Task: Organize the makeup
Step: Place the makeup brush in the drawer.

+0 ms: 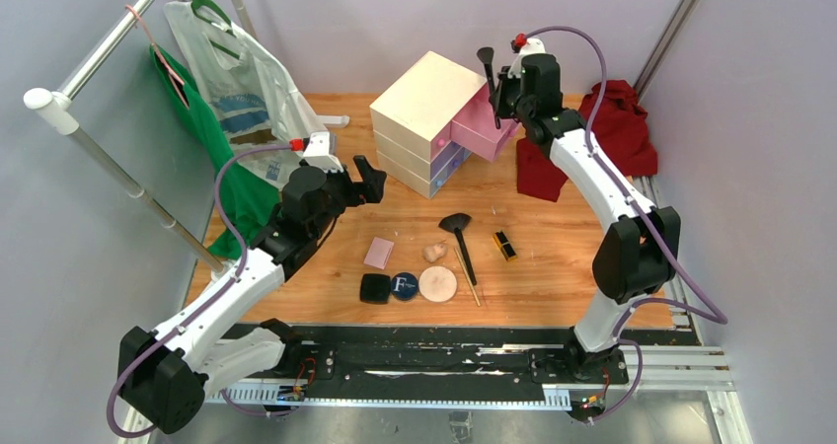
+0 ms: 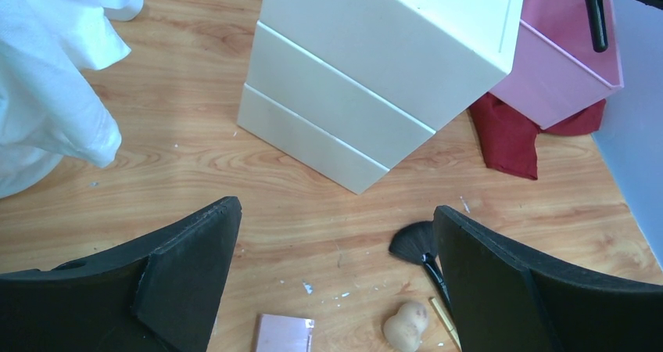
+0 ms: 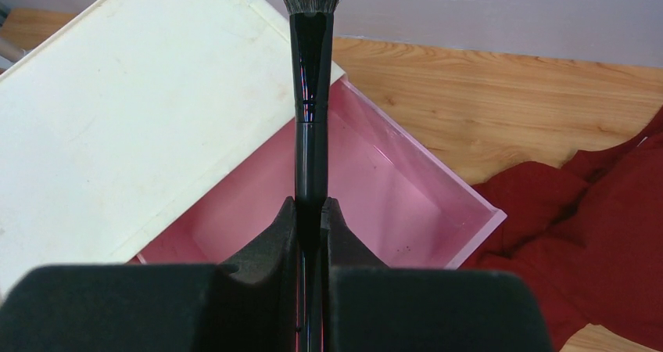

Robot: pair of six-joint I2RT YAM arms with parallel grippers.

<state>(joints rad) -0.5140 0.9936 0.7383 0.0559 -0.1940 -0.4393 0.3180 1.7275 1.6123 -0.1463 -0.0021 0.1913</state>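
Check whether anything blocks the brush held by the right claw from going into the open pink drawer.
Nothing visible does. The right claw is shut on the black brush above the pink drawer, whose visible inside is bare; the cream chest borders the opening without covering it.

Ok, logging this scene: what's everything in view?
chest: one, cream, back; pink drawer open
held brush: one, black, over pink drawer
lying brush: one, black, centre
pencil: one, gold, beside it
lipstick: one, black-gold, right of lying brush
sponge: one, beige, left of lying brush
pink square: one, left of sponge
black compact, navy compact: two, near edge
puff: one, beige, beside navy compact
cloth: one, red, far right
bag: one, white, hanging left
garment: one, green, by bag
left arm: jaws open
right arm: jaws shut on held brush
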